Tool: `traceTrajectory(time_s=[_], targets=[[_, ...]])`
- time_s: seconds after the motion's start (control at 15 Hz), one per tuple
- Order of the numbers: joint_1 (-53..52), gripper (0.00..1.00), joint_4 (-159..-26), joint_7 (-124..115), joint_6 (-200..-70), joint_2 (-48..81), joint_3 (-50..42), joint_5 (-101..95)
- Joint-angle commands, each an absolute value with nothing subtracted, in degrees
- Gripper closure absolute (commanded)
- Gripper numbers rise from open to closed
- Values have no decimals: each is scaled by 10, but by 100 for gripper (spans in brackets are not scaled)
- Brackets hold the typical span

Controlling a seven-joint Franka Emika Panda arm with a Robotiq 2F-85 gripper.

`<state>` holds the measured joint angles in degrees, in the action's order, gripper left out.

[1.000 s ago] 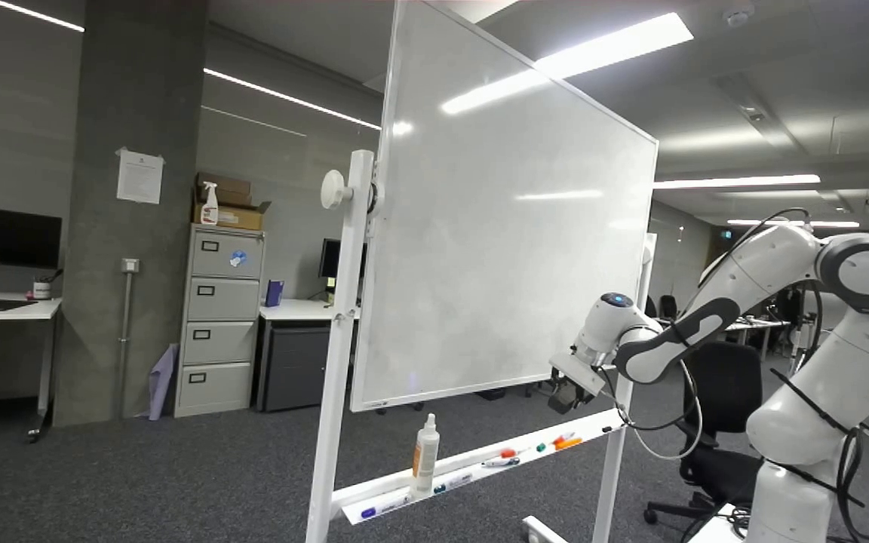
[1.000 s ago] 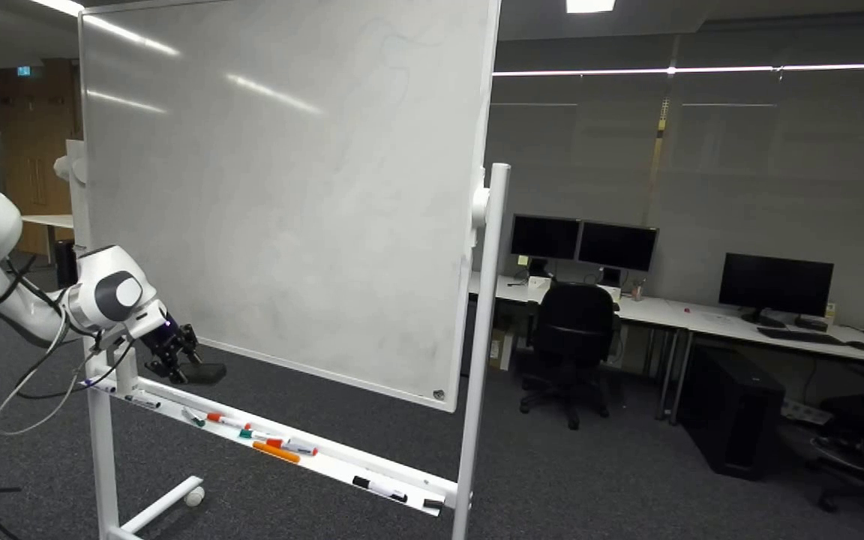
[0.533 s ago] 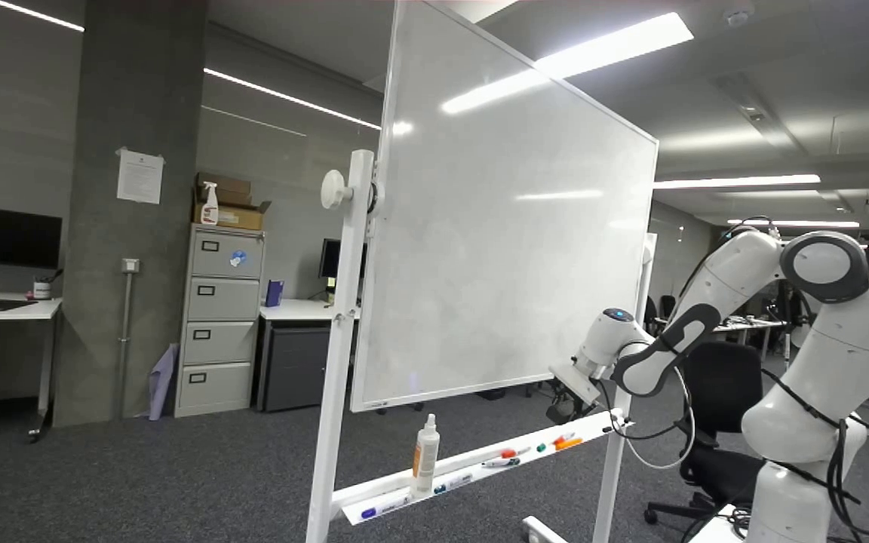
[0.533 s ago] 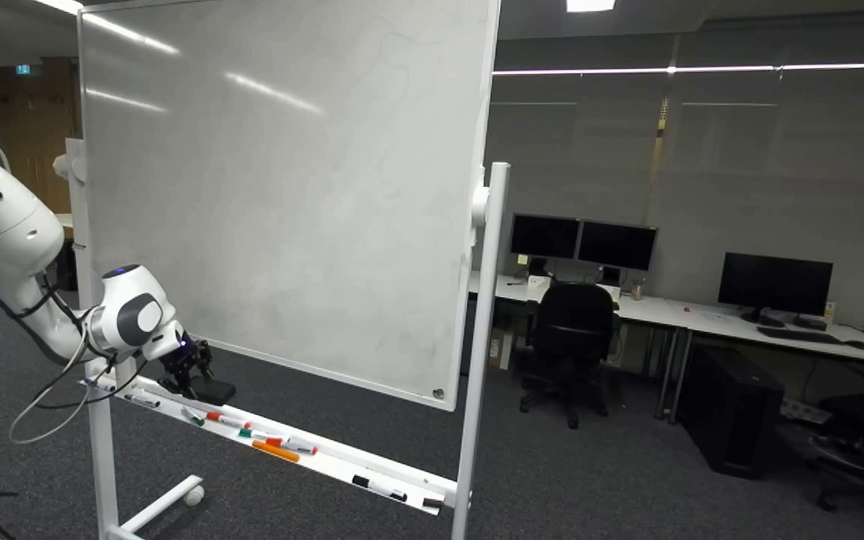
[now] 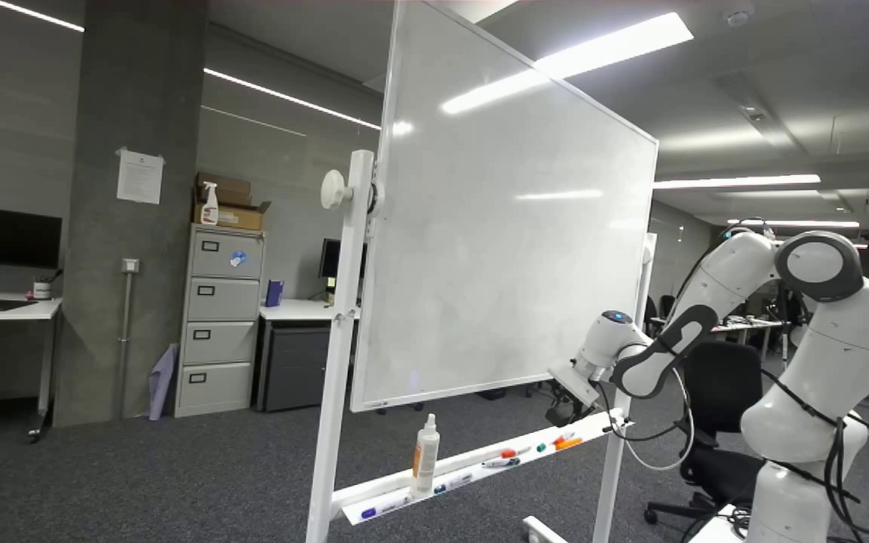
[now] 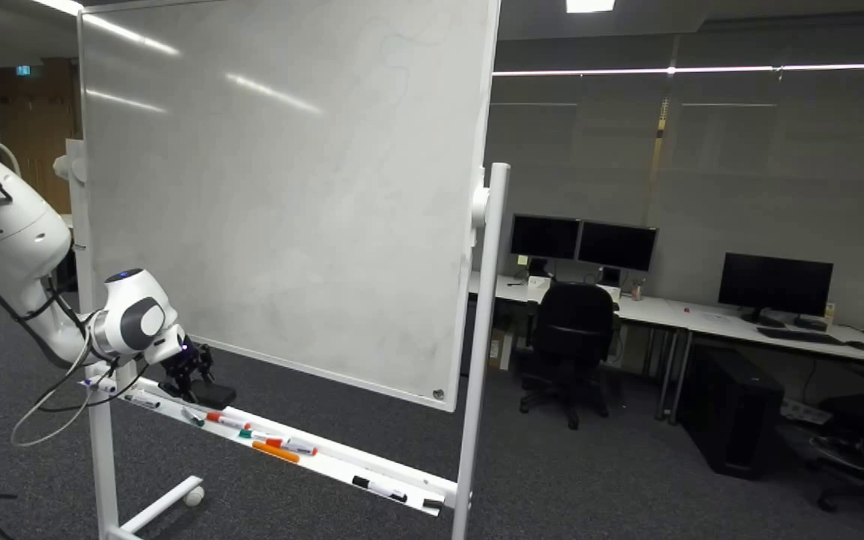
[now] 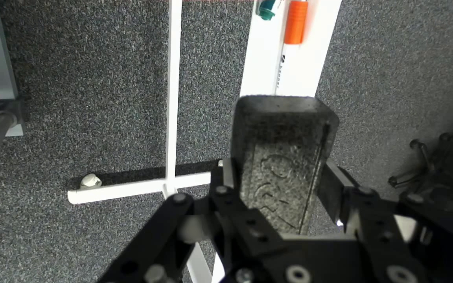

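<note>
The whiteboard (image 6: pixel 289 210) hung in a wheeled frame (image 6: pixel 482 337), so a hard shove from the arm (image 5: pixel 736 279) could, I thought, have rolled the lot. The arm's slack cable (image 5: pixel 659 469) looked near that frame and might have snagged it. The gripper (image 7: pixel 280 177) had its jaws closed on a black block (image 7: pixel 285 157), likely a board eraser, with one end jutting out beyond them; a knock there might have twisted it loose. The block was above the tray (image 6: pixel 336 463), between its two ends, and in the wrist view hid it from one long edge to the other; whether they touched I couldn't tell. Pressed lower, it could have flicked the red-capped marker (image 7: pixel 294 31) over an edge.

Of the containers, the filing cabinet (image 5: pixel 221 354) had its drawers closed, and on its top stood an open carton (image 5: pixel 242 219) whose contents I couldn't make out. The tray carried loose markers, with an orange marker (image 6: pixel 276 451) at the front edge, and a plastic bottle (image 5: pixel 425 456) upright near the corner where a blue-capped marker (image 5: pixel 385 507) lay; how full the bottle was didn't show.
</note>
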<state>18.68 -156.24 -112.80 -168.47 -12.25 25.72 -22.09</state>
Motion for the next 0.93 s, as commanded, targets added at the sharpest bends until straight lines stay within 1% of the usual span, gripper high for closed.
traceTrajectory(time_s=[0.0,0.47,0.73,0.87], targets=[[187,69,-1562,-1128,-1685,-123,257,-221],[260,69,-1513,-1193,-1685,-53,278,-286],[286,69,-1472,-1269,-1652,-17,289,-404],[281,69,-1446,-1326,-1628,7,290,-475]])
